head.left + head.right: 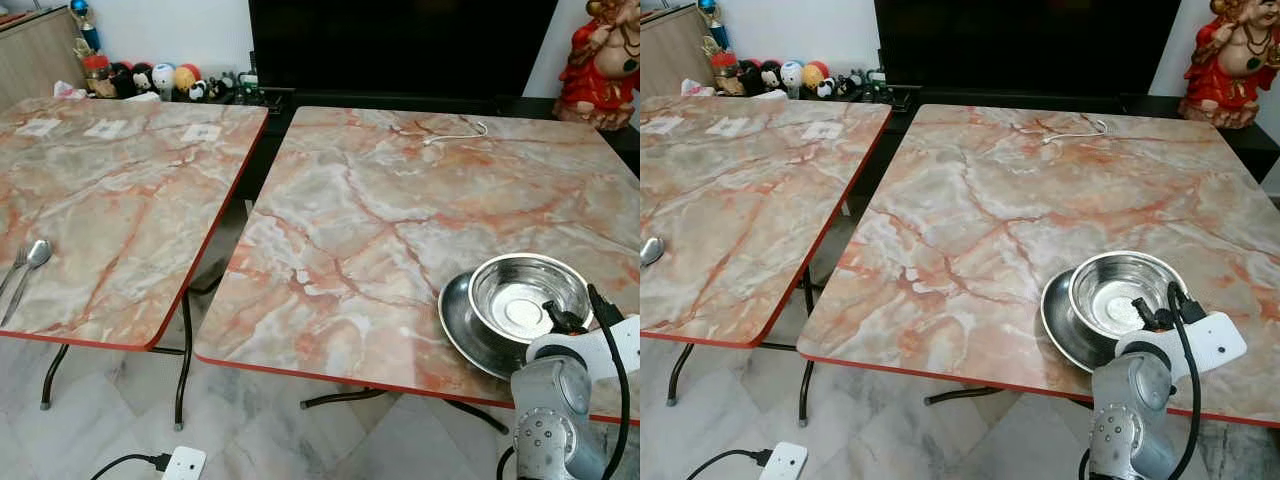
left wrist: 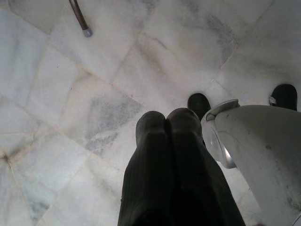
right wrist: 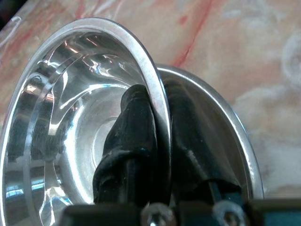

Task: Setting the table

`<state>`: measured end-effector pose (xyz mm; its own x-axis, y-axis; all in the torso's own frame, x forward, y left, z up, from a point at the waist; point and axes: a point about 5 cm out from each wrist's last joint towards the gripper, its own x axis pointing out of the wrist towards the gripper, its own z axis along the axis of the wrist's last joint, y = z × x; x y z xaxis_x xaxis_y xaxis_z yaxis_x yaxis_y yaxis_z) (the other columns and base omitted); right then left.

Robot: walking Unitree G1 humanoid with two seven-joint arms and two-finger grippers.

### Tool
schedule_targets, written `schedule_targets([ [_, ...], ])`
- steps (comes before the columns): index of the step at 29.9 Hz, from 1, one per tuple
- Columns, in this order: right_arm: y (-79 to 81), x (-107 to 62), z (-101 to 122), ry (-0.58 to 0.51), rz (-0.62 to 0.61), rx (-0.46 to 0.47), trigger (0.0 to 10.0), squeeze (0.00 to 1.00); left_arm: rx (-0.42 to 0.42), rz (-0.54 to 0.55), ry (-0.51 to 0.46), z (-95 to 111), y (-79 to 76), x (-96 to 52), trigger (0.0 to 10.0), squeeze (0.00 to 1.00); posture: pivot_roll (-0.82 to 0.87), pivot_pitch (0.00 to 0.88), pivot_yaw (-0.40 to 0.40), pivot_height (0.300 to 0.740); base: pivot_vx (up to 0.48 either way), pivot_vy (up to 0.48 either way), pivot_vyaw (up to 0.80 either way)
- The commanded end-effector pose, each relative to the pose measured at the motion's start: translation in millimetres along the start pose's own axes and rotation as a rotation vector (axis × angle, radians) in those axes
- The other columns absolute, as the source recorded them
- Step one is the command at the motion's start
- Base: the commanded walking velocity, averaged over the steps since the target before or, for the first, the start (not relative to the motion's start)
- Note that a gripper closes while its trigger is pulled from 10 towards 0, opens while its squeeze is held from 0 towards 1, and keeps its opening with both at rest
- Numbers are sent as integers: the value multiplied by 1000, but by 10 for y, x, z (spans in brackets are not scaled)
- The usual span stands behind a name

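Bowl held above plate on marble table; wrist view shows right hand (image 3: 157, 141) pinching its rim.

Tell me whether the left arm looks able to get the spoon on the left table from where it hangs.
Probably not as it stands: the left gripper hangs shut over the floor, while the spoon lies up on the left table.

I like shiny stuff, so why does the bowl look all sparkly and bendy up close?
Right wrist view: the steel bowl, pinched at its rim by the right gripper, throws bright streaks of glare and warped reflections. Left eye view: the bowl is held above a steel plate, sharp, with a milder white shine inside.
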<state>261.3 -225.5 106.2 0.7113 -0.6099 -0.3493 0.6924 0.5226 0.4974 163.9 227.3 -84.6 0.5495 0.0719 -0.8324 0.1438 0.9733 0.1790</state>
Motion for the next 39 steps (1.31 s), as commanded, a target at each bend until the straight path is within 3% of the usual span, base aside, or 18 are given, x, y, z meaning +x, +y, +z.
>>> schedule_targets([
  [1,-109,-223,-329,122,-36,9,10000,0,3,0,8,-17,18,-4,10000,0,37,0,-23,740,0,0,0],
  [11,-127,-253,-365,166,-49,-3,10000,0,5,-1,7,-12,18,-4,10000,0,35,0,-24,740,0,0,0],
  [12,-126,-254,-366,168,-48,-3,10000,208,4,-1,7,-11,18,-3,10000,0,35,0,-24,740,0,0,0],
  [13,-125,-256,-367,171,-48,-3,10000,1000,4,-1,7,-10,18,-3,10000,0,35,0,-25,740,0,0,0],
  [17,-126,-271,-386,184,-49,-11,10000,984,3,-2,6,-8,17,-3,10000,0,33,0,-25,740,0,0,0],
  [18,-131,-275,-391,188,-52,-15,10000,651,3,-2,6,-6,17,-2,10000,0,33,0,-25,740,0,0,0],
  [19,-135,-279,-391,189,-54,-17,10000,243,4,-2,6,-6,17,-2,10000,0,32,0,-26,740,0,0,0],
  [20,-136,-283,-389,189,-55,-18,10000,71,2,-2,5,-6,17,-2,10000,0,32,0,-26,740,0,0,0],
  [21,-136,-283,-389,189,-55,-18,10000,71,2,-2,5,-6,17,-2,10000,0,32,0,-26,740,0,0,0],
  [22,-143,-292,-387,191,-60,-25,10000,0,3,-2,6,-5,17,-2,10000,0,31,0,-26,740,0,0,0],
  [32,-151,-337,-402,209,-69,-37,10000,0,3,-3,4,1,17,-1,10000,0,26,0,-28,740,0,0,0],
  [35,-180,-400,-399,235,-79,-73,10000,0,2,-3,3,4,17,0,10000,0,19,0,-29,740,0,0,0],
  [39,-201,-468,-392,265,-98,-53,10000,0,1,-4,2,7,16,0,10000,0,13,0,-29,740,0,0,0],
])
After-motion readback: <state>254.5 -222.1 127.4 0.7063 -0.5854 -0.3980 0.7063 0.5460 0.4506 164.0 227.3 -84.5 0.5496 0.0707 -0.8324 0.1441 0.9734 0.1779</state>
